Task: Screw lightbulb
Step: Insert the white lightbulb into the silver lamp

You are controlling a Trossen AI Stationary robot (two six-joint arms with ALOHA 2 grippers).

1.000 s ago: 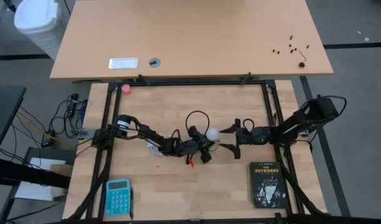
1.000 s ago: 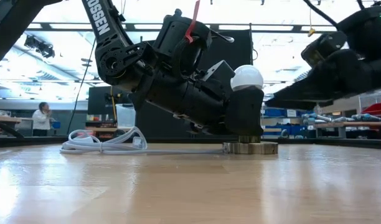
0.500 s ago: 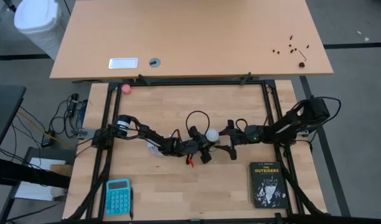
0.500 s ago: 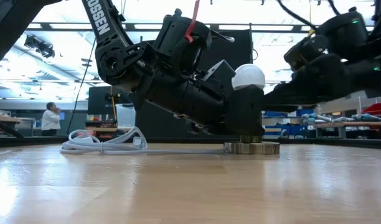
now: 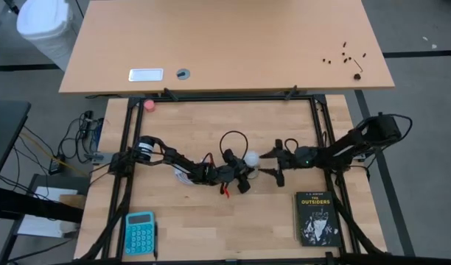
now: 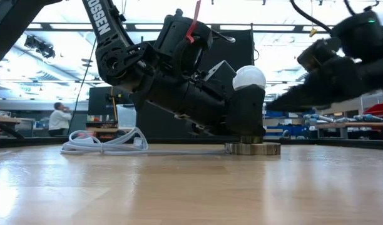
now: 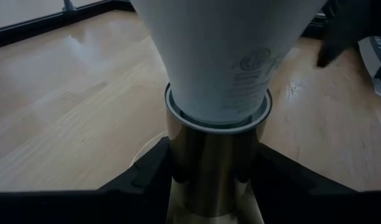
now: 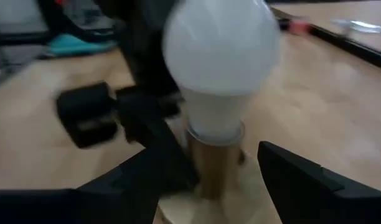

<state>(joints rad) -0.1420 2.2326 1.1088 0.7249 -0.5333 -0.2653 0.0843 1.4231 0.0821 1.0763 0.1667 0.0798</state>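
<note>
While the lightbulb stands upright at the middle of the tabletop, its white lower end sits in a brass-coloured socket on a round wooden base, with a white cord trailing away from that base. The left claw is clenched around the brass-coloured socket just above the round base, its dark fingers pressing on either side in the left wrist view. The right claw hangs just beside the lightbulb's globe, on the side away from the left arm, with its fingers spread apart and nothing between them; one finger is seen on each side of the globe, not touching it.

Several things could go wrong from here, as a judgement. If the right claw closes off-centre on the smooth rounded globe, the lightbulb could slip or tilt and cross the thread in the socket. If the left claw tilts the socket while the right claw turns, the lightbulb may be strained. If the left claw lets go, the light socket may spin with the lightbulb or drag on its white cord. The two claws work close together beside the lightbulb, so they could also collide.
</note>
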